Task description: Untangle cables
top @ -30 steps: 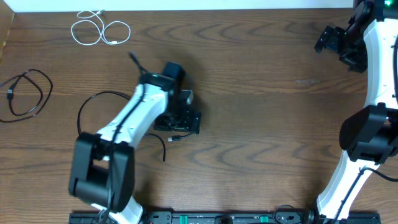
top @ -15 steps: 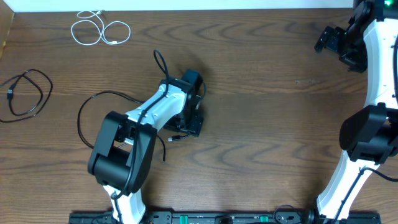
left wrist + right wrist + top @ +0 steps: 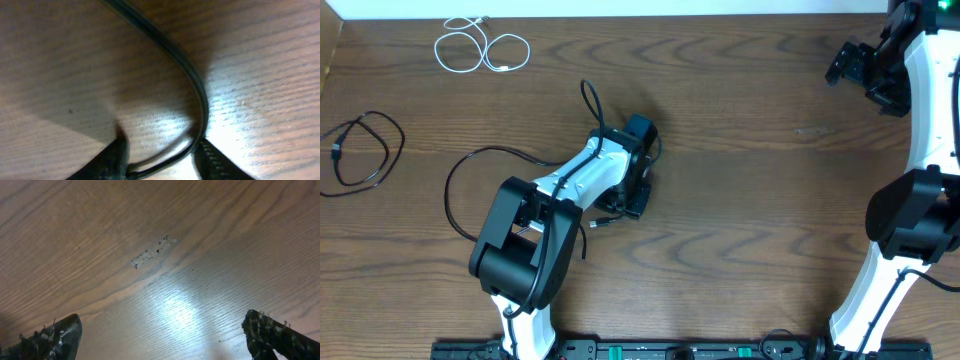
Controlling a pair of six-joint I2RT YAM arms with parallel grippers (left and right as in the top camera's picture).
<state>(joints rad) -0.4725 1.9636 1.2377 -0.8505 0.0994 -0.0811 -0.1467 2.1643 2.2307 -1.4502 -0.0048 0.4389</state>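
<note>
A black cable loops across the table's left-middle and runs under my left arm. Its plug end lies just below my left gripper, which is low over the wood. In the left wrist view that cable curves down and crosses between the fingertips, touching both. A gap still shows between the jaws of the left gripper. A second black cable lies coiled at the far left. The white cable is coiled at the back left. My right gripper hangs wide open over bare wood.
The wooden table's left edge is close to the two coiled cables. A small scuff mark shows on the wood under the right gripper. The right arm stands along the right side.
My left wrist has lowered toward the table and its jaws have narrowed around the black cable. The right arm and the two coiled cables have not moved.
</note>
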